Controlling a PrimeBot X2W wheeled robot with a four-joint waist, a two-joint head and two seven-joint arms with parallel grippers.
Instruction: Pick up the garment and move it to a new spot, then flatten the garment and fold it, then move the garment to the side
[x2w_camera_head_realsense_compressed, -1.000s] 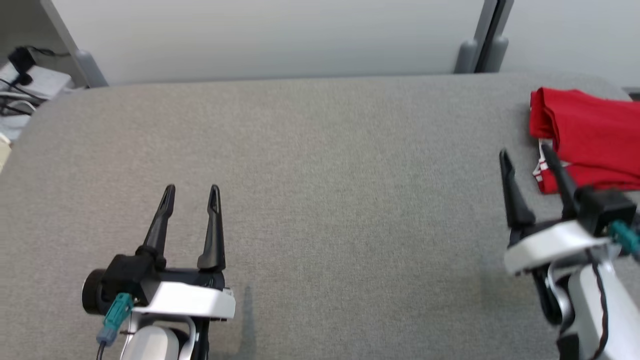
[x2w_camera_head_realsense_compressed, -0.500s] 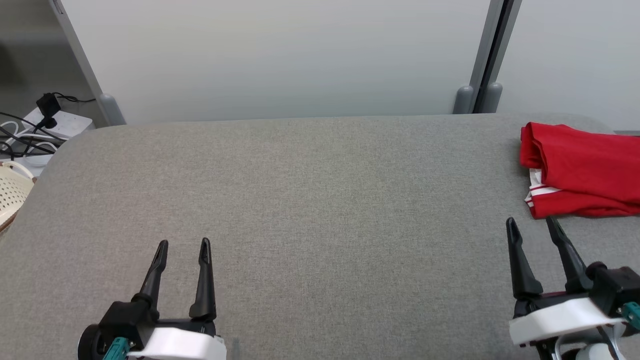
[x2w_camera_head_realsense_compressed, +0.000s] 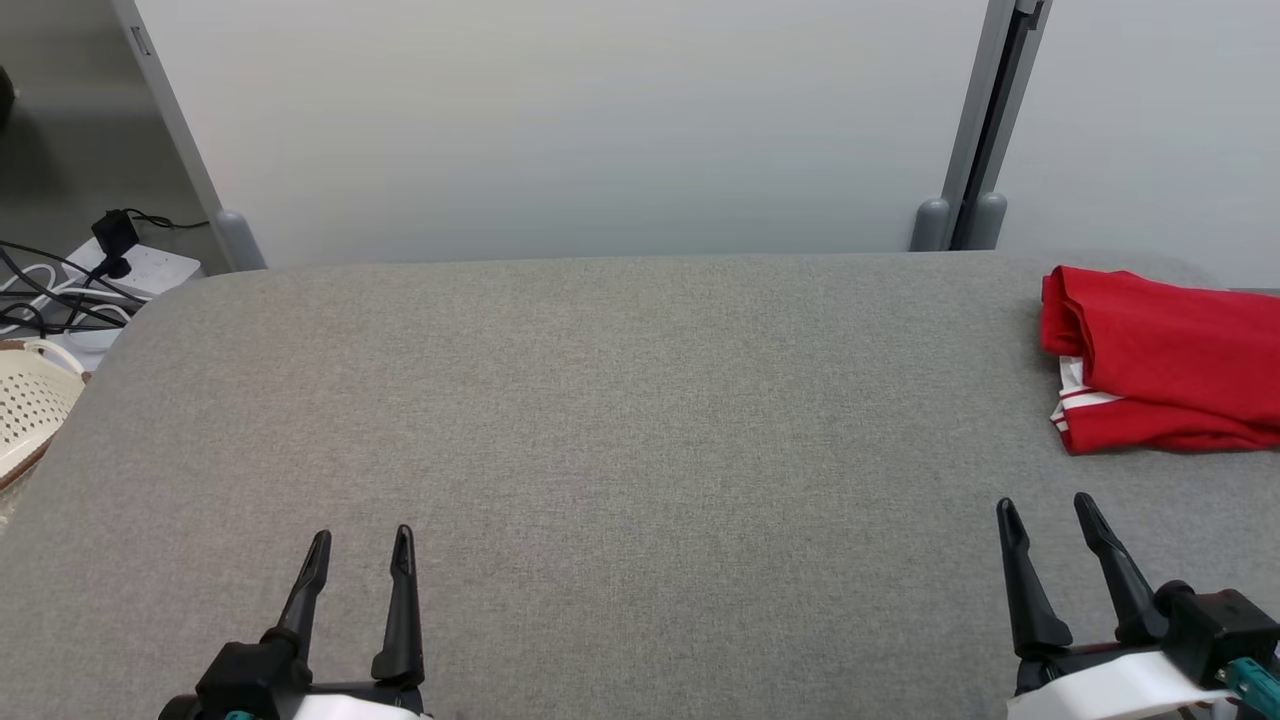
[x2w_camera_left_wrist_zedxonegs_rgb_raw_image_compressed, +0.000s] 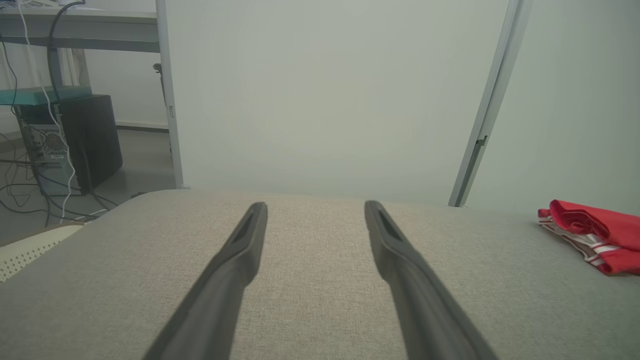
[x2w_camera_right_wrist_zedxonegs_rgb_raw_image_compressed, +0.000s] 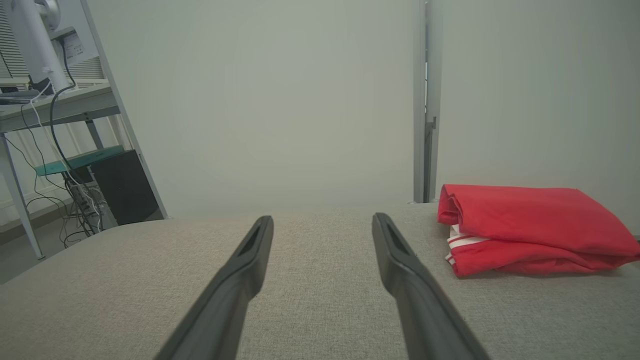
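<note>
Left hand (x2w_camera_head_realsense_compressed: 362, 537): fingers apart, empty, at 7 o'clock over the counter (x2w_camera_head_realsense_compressed: 620, 400).
Right hand (x2w_camera_head_realsense_compressed: 1044, 505): fingers apart, empty, at 5 o'clock.
Garment (x2w_camera_head_realsense_compressed: 1160, 370): red, folded, at the counter's 3 o'clock side, 1 o'clock from the right hand, not touching it.
Risk: a careless reach could snag the fold or push it off.
Around: basket (x2w_camera_head_realsense_compressed: 25, 410) and cables (x2w_camera_head_realsense_compressed: 60, 300) at 9 o'clock, out of the way.

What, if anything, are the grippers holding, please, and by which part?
Nothing is held. The left gripper and right gripper are open and empty; the folded red garment lies apart on the grey table.
</note>
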